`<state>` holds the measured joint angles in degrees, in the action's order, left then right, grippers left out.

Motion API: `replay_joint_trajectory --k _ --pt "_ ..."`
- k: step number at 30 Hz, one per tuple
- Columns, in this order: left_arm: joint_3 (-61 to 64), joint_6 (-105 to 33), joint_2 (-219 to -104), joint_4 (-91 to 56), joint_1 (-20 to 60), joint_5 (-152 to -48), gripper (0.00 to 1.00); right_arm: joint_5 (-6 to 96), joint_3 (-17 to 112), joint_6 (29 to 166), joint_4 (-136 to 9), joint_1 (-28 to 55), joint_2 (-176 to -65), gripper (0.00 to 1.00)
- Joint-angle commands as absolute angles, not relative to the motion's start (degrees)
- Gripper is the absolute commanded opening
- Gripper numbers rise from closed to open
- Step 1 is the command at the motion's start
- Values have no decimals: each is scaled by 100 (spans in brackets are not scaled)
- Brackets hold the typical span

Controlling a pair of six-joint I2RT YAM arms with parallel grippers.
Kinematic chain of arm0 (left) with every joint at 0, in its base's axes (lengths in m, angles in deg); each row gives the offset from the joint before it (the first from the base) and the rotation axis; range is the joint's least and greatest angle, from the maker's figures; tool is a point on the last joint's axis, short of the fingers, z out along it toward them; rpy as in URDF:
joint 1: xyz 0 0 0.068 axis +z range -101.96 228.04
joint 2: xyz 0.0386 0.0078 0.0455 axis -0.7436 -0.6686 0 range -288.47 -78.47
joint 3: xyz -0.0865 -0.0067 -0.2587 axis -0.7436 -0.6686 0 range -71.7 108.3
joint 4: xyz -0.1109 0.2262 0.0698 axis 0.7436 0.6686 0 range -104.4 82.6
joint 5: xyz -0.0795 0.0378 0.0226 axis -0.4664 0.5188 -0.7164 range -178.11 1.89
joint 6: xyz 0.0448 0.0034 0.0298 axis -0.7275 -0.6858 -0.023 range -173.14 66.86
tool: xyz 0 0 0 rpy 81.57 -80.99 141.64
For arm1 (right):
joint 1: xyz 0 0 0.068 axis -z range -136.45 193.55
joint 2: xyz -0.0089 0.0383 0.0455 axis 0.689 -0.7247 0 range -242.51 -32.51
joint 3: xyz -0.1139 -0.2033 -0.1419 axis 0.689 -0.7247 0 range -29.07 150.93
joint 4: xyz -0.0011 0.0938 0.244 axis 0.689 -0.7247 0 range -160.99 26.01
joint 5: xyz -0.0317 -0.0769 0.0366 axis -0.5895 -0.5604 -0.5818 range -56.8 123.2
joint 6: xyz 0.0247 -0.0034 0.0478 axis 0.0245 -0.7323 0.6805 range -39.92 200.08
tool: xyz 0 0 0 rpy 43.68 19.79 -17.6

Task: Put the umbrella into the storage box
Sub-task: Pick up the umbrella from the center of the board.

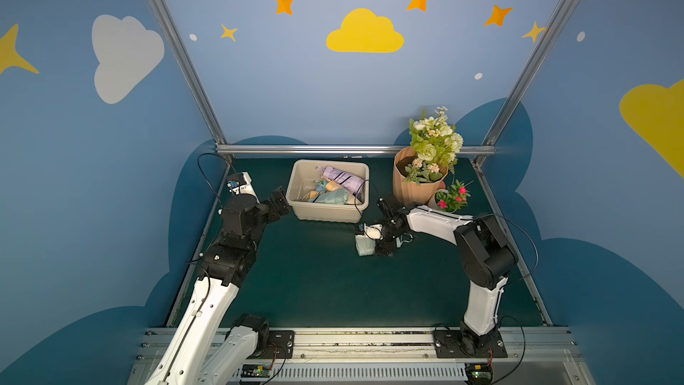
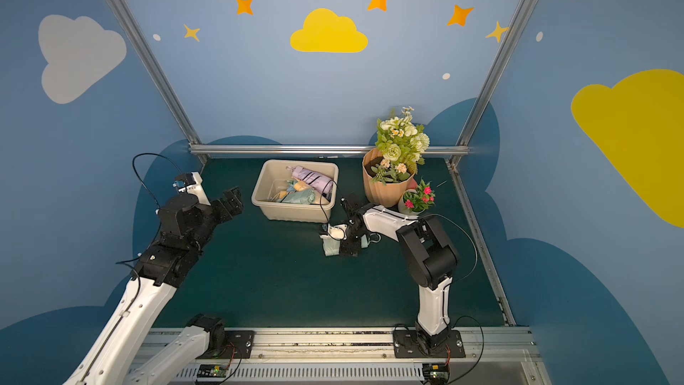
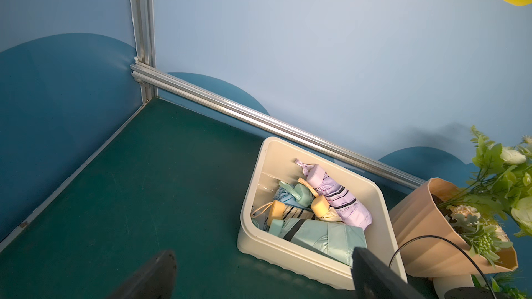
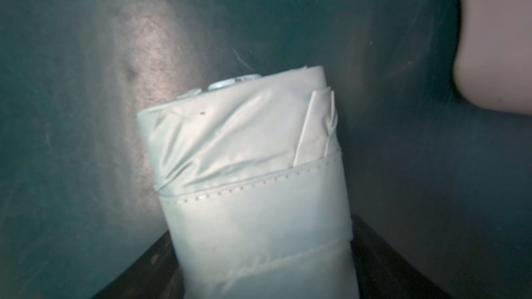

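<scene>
The green counter [image 1: 314,290] carries the cream storage box [image 1: 325,213] at 12 o'clock, near the back rail, with several folded umbrellas [image 1: 342,179] inside. A ribbed flower pot [image 1: 409,192] stands at 3 o'clock of the box. The left hand [image 1: 281,201] hangs at 9 o'clock of the box, fingers spread wide and empty. The right hand [image 1: 383,244] is low at 5 o'clock of the box, straddling the pale green umbrella [image 1: 364,248], which is outside the box. I cannot tell whether the fingers squeeze it. A small white pot [image 1: 436,203] sits at 4 o'clock of the flower pot.
</scene>
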<state>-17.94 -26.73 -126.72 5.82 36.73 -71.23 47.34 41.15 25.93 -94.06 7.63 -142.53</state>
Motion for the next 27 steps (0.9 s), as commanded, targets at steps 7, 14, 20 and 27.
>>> replay_joint_trajectory --k 7,14,20,27 --pt "-1887 -2493 -12628 545 3733 -7002 100 4718 4176 2497 -9555 590 -14190 59" --pt "-1940 -2480 -12628 475 3742 -7047 100 4512 4288 2558 -9796 366 -13977 53" --pt "-2017 -2433 -12578 460 3763 -7015 100 4386 4528 2692 -10308 247 -13730 51" --pt "-2196 -2189 -12446 536 3786 -6923 100 4247 4745 2968 -10683 53 -13302 52"
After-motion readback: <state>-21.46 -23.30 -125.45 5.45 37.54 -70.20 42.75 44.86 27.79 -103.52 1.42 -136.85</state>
